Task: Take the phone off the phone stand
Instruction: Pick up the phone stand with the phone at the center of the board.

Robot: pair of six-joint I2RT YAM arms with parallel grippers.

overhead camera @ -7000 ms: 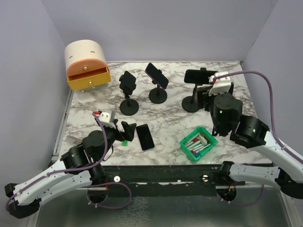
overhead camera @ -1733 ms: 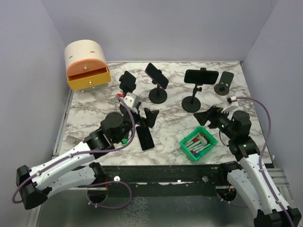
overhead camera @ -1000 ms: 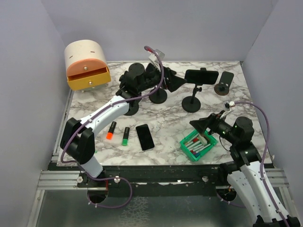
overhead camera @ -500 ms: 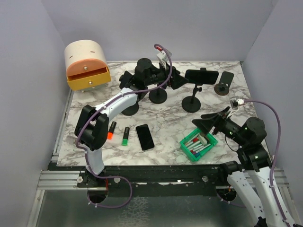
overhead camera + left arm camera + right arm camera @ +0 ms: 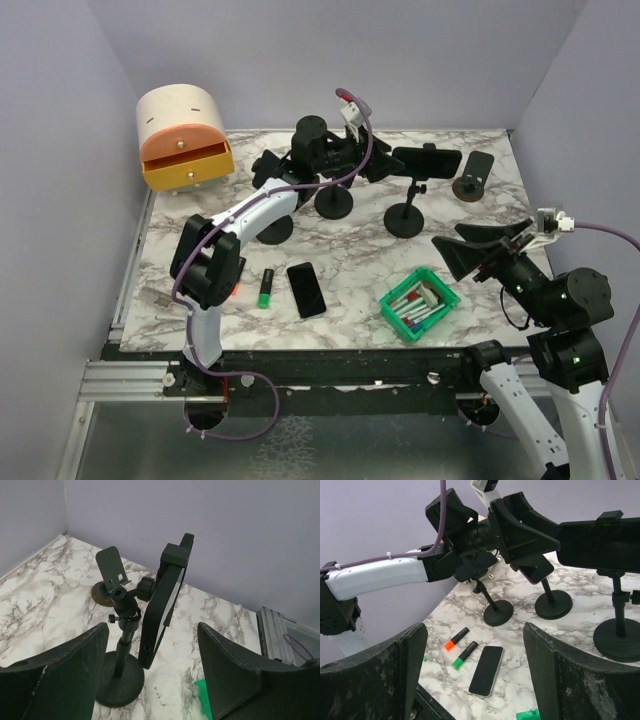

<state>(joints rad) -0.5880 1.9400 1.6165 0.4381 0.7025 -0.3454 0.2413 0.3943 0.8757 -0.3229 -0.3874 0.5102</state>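
Phone (image 5: 426, 160) sits clamped sideways in phone stand (image 5: 405, 218); left gripper (image 5: 383, 166) gapes wide just beside it; right gripper (image 5: 463, 250) hangs wide, empty.

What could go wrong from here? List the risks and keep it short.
1. The left pincer is open and lined up on the clamped phone. Its stand is a thin pole on a small round base, so a sideways pull could tip it.
2. The neighbouring phone sits close below the pincer and could get bumped.
3. The left arm is stretched far out, which may weaken fine control.
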